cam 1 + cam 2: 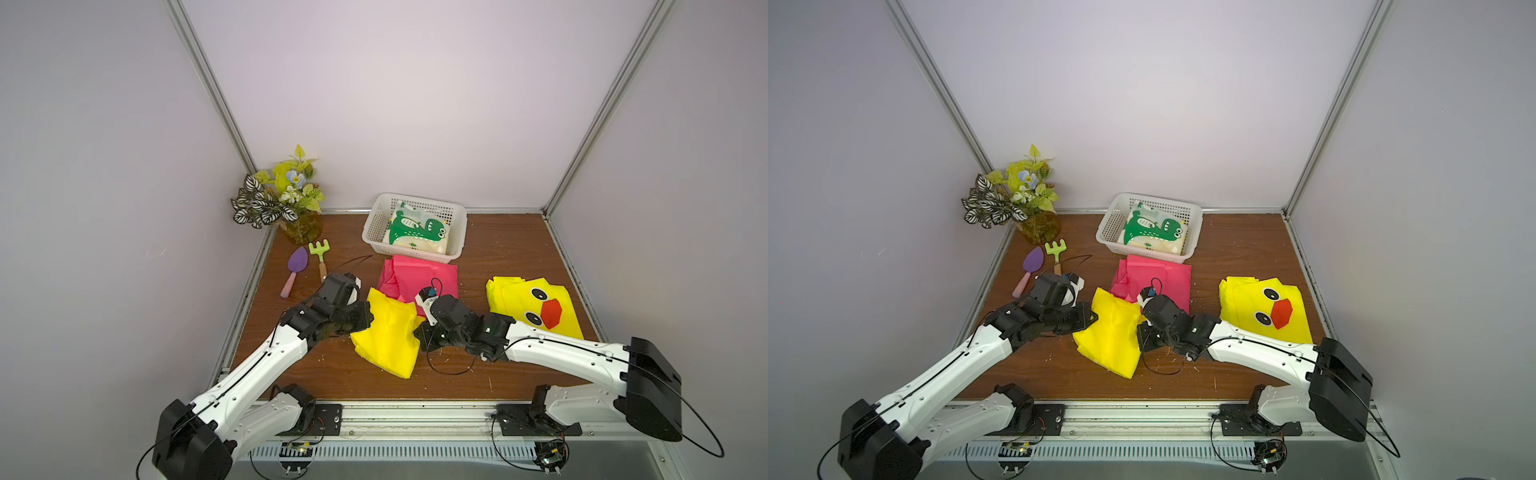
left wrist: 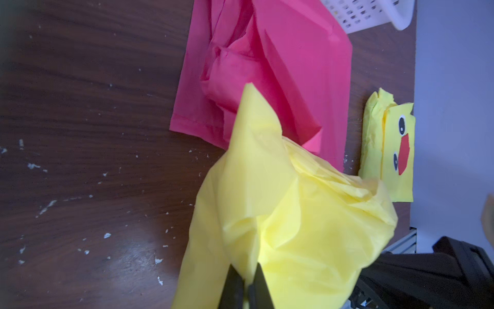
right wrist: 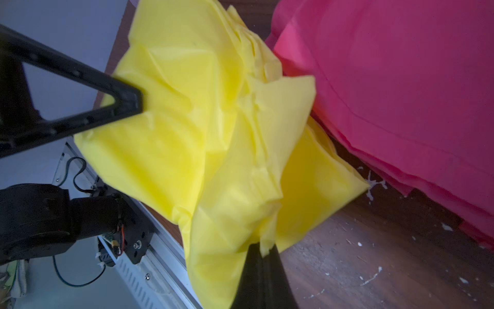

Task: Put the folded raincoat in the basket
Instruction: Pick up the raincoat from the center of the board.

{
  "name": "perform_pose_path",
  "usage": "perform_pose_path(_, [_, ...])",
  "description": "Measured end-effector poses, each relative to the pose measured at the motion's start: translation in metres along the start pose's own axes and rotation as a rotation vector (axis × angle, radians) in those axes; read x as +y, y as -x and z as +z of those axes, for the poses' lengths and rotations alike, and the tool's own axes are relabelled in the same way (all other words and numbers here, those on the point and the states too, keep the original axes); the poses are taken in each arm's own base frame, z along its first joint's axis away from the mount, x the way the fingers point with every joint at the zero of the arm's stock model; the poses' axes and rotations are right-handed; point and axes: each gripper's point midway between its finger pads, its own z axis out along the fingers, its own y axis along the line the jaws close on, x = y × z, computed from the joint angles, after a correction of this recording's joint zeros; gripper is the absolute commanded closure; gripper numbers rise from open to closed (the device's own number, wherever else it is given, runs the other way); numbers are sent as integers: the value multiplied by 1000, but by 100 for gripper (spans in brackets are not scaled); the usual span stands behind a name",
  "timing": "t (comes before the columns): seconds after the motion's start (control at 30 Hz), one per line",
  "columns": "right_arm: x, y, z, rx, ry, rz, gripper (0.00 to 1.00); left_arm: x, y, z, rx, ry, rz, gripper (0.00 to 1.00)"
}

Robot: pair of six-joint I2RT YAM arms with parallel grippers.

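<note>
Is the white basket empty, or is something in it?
Not empty. The basket holds a folded dinosaur raincoat, which lies flat inside its walls.

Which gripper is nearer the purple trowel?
Left. The left gripper, shut on the plain yellow raincoat at the edge facing the purple trowel, is closer; the right gripper pinches its opposite edge, with the whole raincoat between it and the trowel.

No lettering, brand name, number or label can be read anywhere in these views. The only printed marks are pictures: a green dinosaur on the pale raincoat (image 1: 417, 232) lying in the basket (image 1: 375, 224), and a duck face with black eyes and a red beak on the duck raincoat (image 1: 515, 299).
</note>
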Motion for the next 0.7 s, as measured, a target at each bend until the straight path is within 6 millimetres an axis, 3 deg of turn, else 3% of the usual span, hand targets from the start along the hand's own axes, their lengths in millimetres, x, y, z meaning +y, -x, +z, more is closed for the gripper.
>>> perform_pose_path(0.17, [12, 22, -23, -77, 30, -4, 100, -23, 18, -19, -39, -44, 20, 100])
perform_pose_path(0.37, [11, 32, -40, -131, 29, -1, 100, -42, 33, -36, -80, -76, 37, 100])
perform_pose_path(0.53, [0, 43, -46, -166, 4, 19, 100, -52, 45, -39, -83, -76, 46, 100])
perform_pose_path(0.7, [-17, 69, -55, -227, -12, 62, 100, -75, 74, -35, -84, -80, 67, 100])
